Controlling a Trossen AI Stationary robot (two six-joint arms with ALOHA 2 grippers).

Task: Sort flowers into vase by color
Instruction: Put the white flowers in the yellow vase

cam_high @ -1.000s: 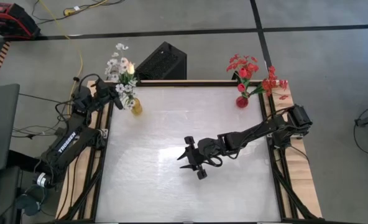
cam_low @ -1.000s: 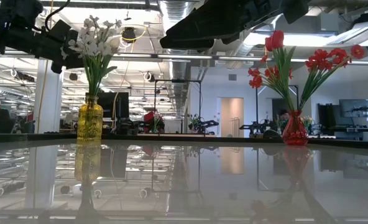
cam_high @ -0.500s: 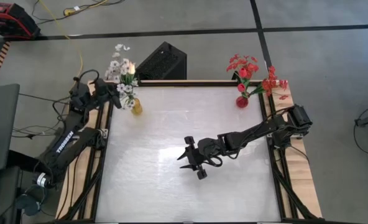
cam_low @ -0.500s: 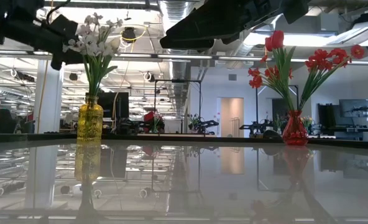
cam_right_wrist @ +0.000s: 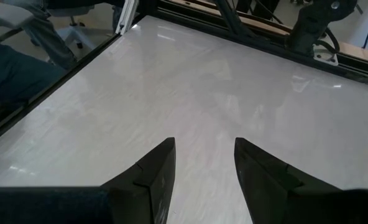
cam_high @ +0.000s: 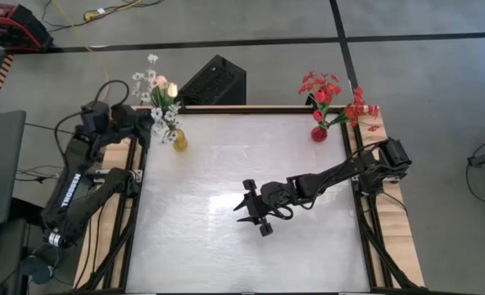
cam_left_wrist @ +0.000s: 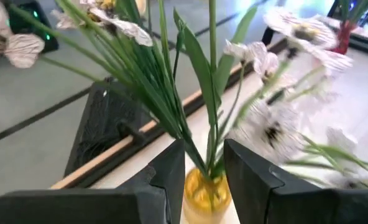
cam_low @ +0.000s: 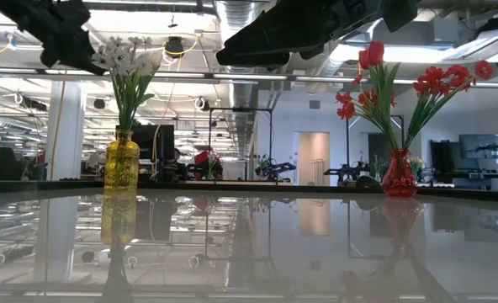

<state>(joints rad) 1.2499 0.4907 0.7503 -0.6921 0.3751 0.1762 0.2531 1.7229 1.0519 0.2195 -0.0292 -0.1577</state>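
Note:
White blossom sprays and a cream tulip bud point(cam_high: 156, 90) stand with their stalks in a yellow glass vase point(cam_high: 179, 142) at the table's far left corner; the vase also shows in the low view point(cam_low: 121, 160). Red blossoms and tulip buds point(cam_high: 333, 94) stand in a red vase point(cam_high: 319, 133) at the far right corner. My left gripper point(cam_high: 141, 123) is open and empty, just left of the white flowers and above the vase; in its wrist view point(cam_left_wrist: 202, 149) the stalks and vase show beyond the fingers. My right gripper point(cam_high: 247, 209) is open and empty above the table's middle.
A black box point(cam_high: 214, 82) stands on the floor behind the table's far edge. The white tabletop point(cam_high: 242, 164) lies bare between the two vases. Wooden rails with cables point(cam_high: 365, 205) run along the left and right sides.
My left gripper has drawn back from the white flowers toward the table's left edge and risen. The white blossoms have swayed a little; the vase has stayed in place.

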